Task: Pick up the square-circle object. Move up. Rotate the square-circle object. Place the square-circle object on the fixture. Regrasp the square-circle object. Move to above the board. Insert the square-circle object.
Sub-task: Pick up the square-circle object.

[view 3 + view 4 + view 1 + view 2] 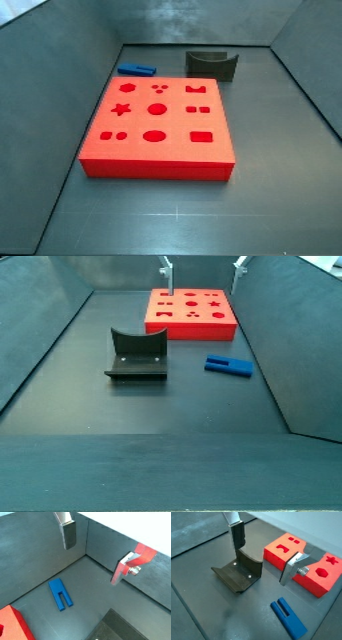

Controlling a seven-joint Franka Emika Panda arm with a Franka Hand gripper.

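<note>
1. Board [155, 125]: big flat red slab with star, circle and square cut-outs, lying flat on the dark surface [174, 406]; also in a wrist view [321, 582].
2. Fixture [138, 356]: dark holder with a curved notch, standing beside the board, not touching it; in a wrist view [240, 573] it sits below one finger.
3. Pincer [203, 265]: raised high above the gap between the blue block and the fixture, only the silver finger tips show at the frame edge in a side view. Fingers [237, 534] spread apart, nothing between them.
4. Square-circle object [227, 365]: small blue block lying flat on the surface, near the board's corner, apart from the fixture; seen too at [135, 70], [61, 594].
</note>
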